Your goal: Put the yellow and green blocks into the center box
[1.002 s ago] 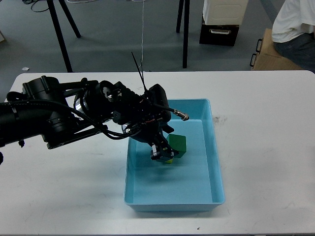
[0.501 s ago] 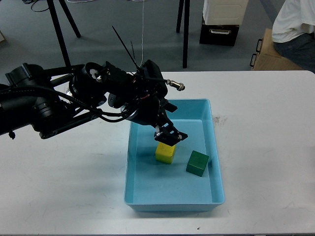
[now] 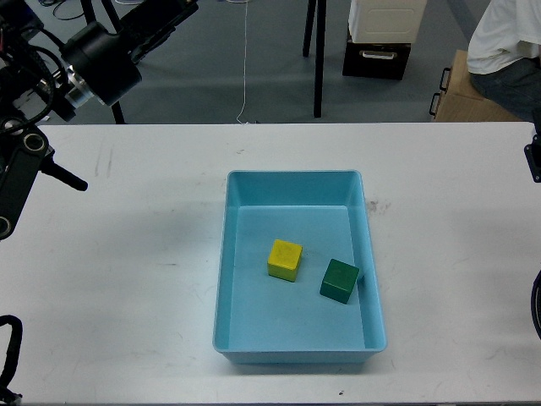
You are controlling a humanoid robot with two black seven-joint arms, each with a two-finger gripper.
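a light blue rectangular plastic box (image 3: 298, 190) sits at the middle of the white table (image 3: 127, 279). inside it, a yellow cube block (image 3: 285, 260) and a dark green cube block (image 3: 340, 281) rest on the floor, near each other but apart, the green one close to the right wall. the left arm (image 3: 93, 63) crosses the upper left corner; neither gripper shows, so the jaws cannot be judged

Left arm (image 3: 93, 59) runs off the top-left edge so its gripper isn't visible; right arm (image 3: 534, 161) is only a sliver at the right edge.
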